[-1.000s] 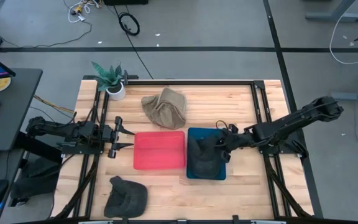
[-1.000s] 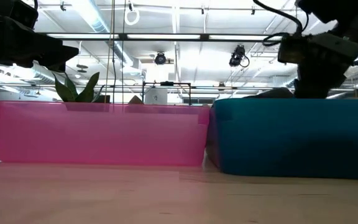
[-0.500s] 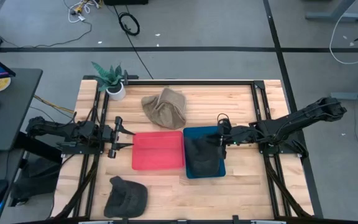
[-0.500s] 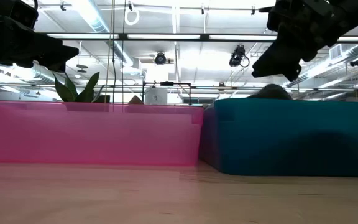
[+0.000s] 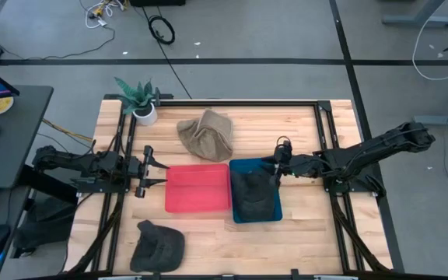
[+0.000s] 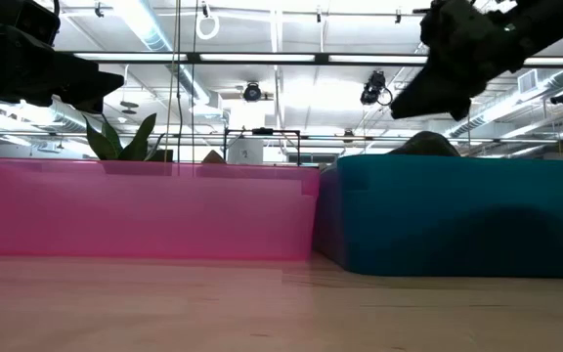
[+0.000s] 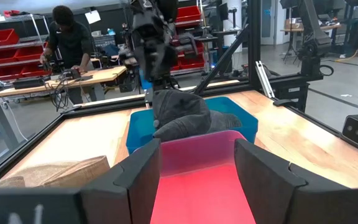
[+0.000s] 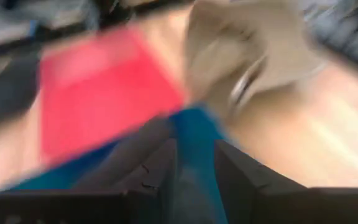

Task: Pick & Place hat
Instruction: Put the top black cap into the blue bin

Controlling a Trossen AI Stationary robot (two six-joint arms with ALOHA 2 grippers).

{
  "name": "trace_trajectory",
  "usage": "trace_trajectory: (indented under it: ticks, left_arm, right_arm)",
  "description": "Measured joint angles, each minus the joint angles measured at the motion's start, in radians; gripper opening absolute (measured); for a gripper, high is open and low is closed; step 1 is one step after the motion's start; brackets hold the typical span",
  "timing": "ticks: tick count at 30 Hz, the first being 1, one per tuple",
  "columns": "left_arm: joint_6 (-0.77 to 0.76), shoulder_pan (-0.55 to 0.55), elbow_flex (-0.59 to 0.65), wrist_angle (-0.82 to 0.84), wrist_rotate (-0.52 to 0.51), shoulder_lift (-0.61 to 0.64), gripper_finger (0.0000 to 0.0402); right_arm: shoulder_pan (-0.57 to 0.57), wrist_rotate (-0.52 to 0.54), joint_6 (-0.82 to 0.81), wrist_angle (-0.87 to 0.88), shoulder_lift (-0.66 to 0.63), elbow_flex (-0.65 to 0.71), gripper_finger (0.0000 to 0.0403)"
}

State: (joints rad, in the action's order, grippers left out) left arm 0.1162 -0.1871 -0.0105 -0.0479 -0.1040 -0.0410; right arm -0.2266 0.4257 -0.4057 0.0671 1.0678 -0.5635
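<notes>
A dark grey fabric hat (image 5: 253,196) lay inside the blue plastic bin (image 5: 274,213), which touched the red plastic bin (image 5: 198,187) on its right side. The right gripper (image 5: 278,165) hovered over the blue bin's far right corner, its fingers (image 8: 143,163) parted with nothing between them. The left gripper (image 5: 152,172) waited just left of the red bin, fingers (image 7: 261,174) spread and empty. A tan crumpled hat (image 5: 207,134) lay beyond the red bin, and another dark hat (image 5: 158,244) lay nearer than it.

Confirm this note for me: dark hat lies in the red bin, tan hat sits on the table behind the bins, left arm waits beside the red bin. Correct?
Not quite. The high view shows the dark hat in the blue bin; the red bin holds nothing. The tan hat and the waiting left arm's tool are as noted.
</notes>
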Motion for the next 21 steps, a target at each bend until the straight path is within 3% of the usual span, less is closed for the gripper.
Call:
trace_trajectory:
  ticks: [2, 7, 21]
  left_arm:
    - [0.0, 0.0, 0.0, 0.0, 0.0, 0.0, 0.0209]
    - [0.0, 0.0, 0.0, 0.0, 0.0, 0.0, 0.0209]
    - [0.0, 0.0, 0.0, 0.0, 0.0, 0.0, 0.0209]
  right_arm:
    - [-0.009, -0.065, -0.002, 0.082, 0.0, 0.005, 0.0111]
    - [-0.016, -0.015, -0.066, 0.094, 0.0, 0.053, 0.0111]
    - [-0.016, -0.031, -0.092, 0.029, 0.002, 0.189, 0.0111]
